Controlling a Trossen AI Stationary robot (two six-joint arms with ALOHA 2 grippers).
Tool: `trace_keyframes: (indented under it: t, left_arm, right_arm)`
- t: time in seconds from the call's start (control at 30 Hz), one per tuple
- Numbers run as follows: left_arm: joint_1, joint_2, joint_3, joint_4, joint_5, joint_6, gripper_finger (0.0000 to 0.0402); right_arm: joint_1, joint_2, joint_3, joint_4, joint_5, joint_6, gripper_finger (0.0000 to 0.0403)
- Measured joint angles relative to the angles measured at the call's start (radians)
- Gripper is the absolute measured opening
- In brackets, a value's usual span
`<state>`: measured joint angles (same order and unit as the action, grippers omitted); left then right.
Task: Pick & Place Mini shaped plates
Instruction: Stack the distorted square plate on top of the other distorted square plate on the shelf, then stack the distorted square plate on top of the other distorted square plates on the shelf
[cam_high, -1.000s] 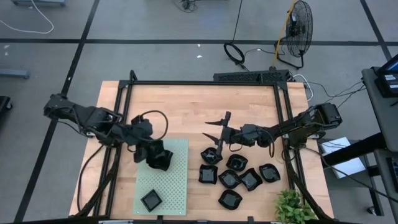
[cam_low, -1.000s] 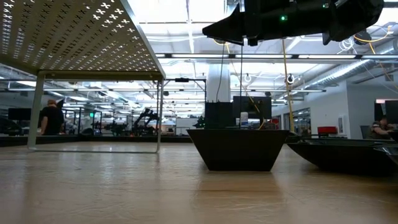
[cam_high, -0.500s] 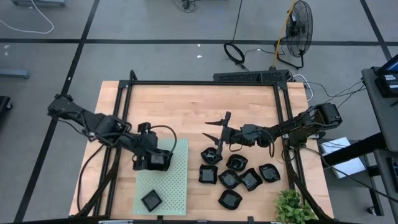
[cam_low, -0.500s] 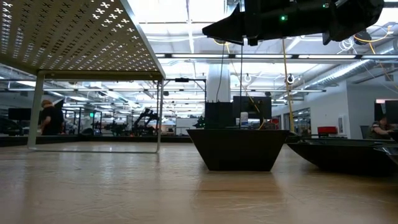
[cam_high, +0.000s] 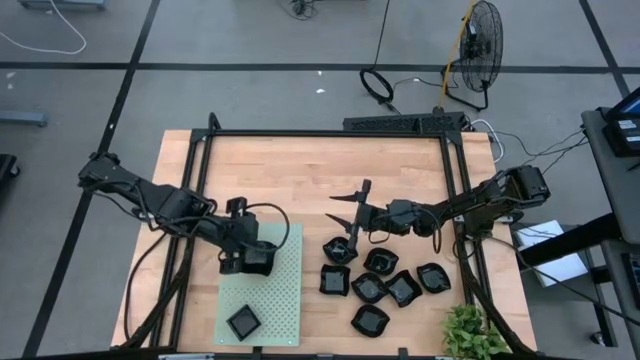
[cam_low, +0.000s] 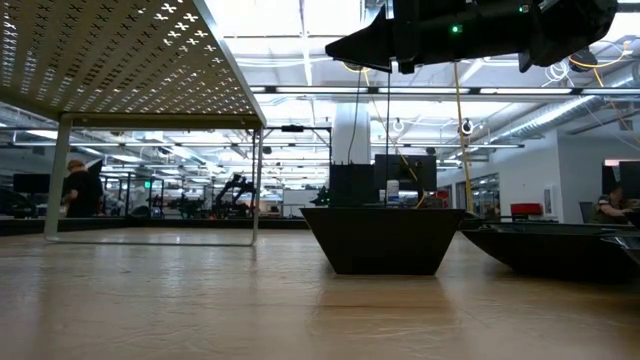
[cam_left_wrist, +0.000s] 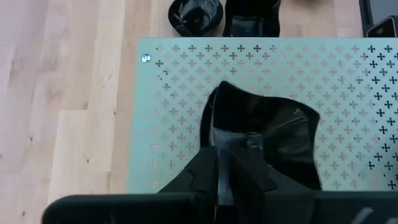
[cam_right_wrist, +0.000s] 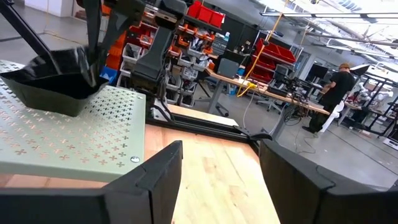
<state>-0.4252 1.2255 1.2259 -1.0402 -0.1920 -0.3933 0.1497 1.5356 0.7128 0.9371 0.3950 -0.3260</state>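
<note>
Left tool (cam_left_wrist: 233, 165) clamped on a black plate's (cam_left_wrist: 273, 134) rim – resting on green mat (cam_left_wrist: 174, 81), right tool (cam_right_wrist: 217, 168) half open – hovering.

glossy black plastic plates (cam_high: 381, 288), matt perforated green mat (cam_high: 275, 300), pale wooden table (cam_high: 300, 180).

Grey floor (cam_high: 250, 90) w/ dark seams round the wood bench (cam_high: 300, 170). Fan (cam_high: 478, 45) and cables beyond the far right corner; plant (cam_high: 470, 335) at the near right corner. Bright strip lights (cam_low: 300, 60) overhead, red bins (cam_right_wrist: 208, 14) on shelves, person (cam_right_wrist: 329, 93) standing at a desk.
</note>
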Motion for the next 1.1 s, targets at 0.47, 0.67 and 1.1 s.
trace_keyframes:
  t: [0.47, 0.67, 1.1]
  left_arm:
    - [0.000, -0.041, 0.000, -0.004, -0.099, 0.038, 0.0062]
    - [-0.001, -0.072, -0.012, 0.004, -0.206, 0.045, 0.0063]
    - [0.004, -0.108, -0.156, 0.236, -0.272, 0.147, 0.0063]
  right_arm:
    - [0.000, -0.001, 0.000, -0.057, -0.004, 0.100, 0.0201]
    - [0.000, -0.010, 0.102, -0.483, -0.008, 0.316, 0.0201]
    - [0.047, -0.002, 0.201, -1.039, -0.391, 0.450, 0.0201]
